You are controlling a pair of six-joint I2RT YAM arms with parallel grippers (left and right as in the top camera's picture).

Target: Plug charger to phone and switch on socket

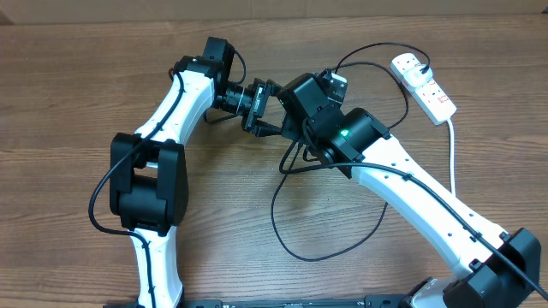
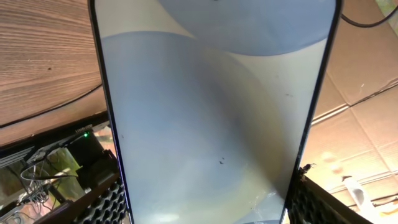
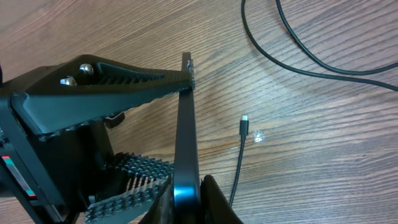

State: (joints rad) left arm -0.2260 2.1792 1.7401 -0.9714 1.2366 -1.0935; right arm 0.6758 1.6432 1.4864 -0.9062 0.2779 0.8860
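The phone [image 2: 211, 112] is held off the table in my left gripper; its pale blue screen fills the left wrist view. In the right wrist view it shows edge-on [image 3: 185, 124]. In the overhead view the grippers hide it. My left gripper [image 1: 259, 107] is shut on the phone's long sides [image 2: 208, 208]. My right gripper [image 1: 293, 120] is nearly shut beside the phone's end [image 3: 186, 202]. The charger cable [image 1: 325, 255] loops over the table, and its connector tip [image 3: 244, 118] lies free on the wood right of the phone. The white socket strip [image 1: 432, 92] lies at the far right.
The charger cable's far loops [image 1: 377, 60] run to the strip's far end. The strip's thick white cord [image 1: 452, 145] trails toward the front along the right arm. Floor tiles and clutter show beyond the table in the left wrist view [image 2: 360, 124].
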